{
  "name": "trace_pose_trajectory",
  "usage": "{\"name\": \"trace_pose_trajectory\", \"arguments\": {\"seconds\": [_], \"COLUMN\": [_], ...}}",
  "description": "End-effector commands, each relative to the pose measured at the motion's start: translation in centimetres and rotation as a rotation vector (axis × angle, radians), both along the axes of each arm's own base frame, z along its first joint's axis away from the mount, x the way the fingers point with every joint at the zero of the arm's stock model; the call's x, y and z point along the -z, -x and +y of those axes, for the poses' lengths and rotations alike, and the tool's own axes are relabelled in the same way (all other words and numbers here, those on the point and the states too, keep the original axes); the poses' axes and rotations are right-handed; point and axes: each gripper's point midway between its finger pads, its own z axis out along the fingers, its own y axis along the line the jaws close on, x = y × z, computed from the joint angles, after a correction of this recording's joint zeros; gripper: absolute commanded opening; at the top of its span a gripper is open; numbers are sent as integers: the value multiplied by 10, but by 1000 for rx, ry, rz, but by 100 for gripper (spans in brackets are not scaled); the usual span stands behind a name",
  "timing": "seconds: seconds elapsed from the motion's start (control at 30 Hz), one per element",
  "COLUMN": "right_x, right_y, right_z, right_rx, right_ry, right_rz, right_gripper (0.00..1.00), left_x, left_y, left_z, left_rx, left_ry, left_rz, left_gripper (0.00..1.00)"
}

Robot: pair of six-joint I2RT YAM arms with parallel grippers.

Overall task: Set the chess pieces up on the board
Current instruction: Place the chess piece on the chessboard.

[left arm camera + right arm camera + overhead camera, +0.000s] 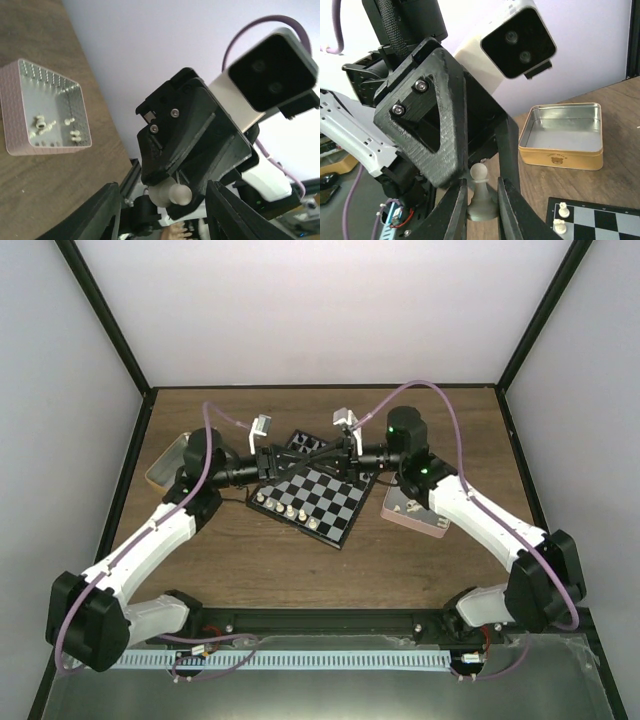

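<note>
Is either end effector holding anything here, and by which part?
The right end effector pinches a cream-white pawn by its base. The left end effector is open around it, holding nothing.

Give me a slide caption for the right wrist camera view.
Right gripper pinches a cream-white pawn; open yellow tin and a corner of the board lie beyond.

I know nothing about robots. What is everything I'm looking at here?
table: one, brown wood, under everything
board: one, black and pale grey checks, centre
tin: one, yellow-sided, left of board, empty
tray: one, pink, right of board
pieces in tray: several, cream-white
pieces on board: one row, cream-white, near-left edge
white pawn: one, in right gripper, above board
arms: two, white and black
left gripper: one, black, open, facing pawn
right gripper: one, black, shut on pawn
</note>
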Motion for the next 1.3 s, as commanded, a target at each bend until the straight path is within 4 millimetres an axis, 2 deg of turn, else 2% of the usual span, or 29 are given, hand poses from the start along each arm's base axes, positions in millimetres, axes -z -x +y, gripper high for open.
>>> {"name": "trace_pose_trajectory", "arguments": {"seconds": [0.0,0.27,0.53,0.77,1.0,1.07,1.13,1.23,1.27], "right_x": [-1,6,11,21,26,25,25,26,25], "right_y": [-7,-8,-11,-11,-14,-16,-17,-26,-27], "right_z": [9,12,14,18,20,19,18,12,9], "right_rx": [18,12,13,-1,8,25,31,94,113], "right_ry": [46,72,99,142,166,168,176,206,206], "right_rz": [-69,-78,-85,-90,-92,-86,-70,-36,-30], "right_gripper": [13,13,12,12,12,22,43,65,70], "left_x": [0,8,20,37,48,49,53,70,77], "left_y": [-7,-14,-17,-19,-20,-22,-25,-32,-34], "left_z": [-1,0,-2,-3,-4,-4,-2,7,11], "left_rx": [-21,-51,-51,-44,-42,-49,-73,-137,-162], "left_ry": [12,27,10,-23,-50,-63,-95,-198,-244], "left_rz": [69,108,146,175,174,161,145,133,124], "left_gripper": [46,35,19,15,5,4,4,4,4]}}
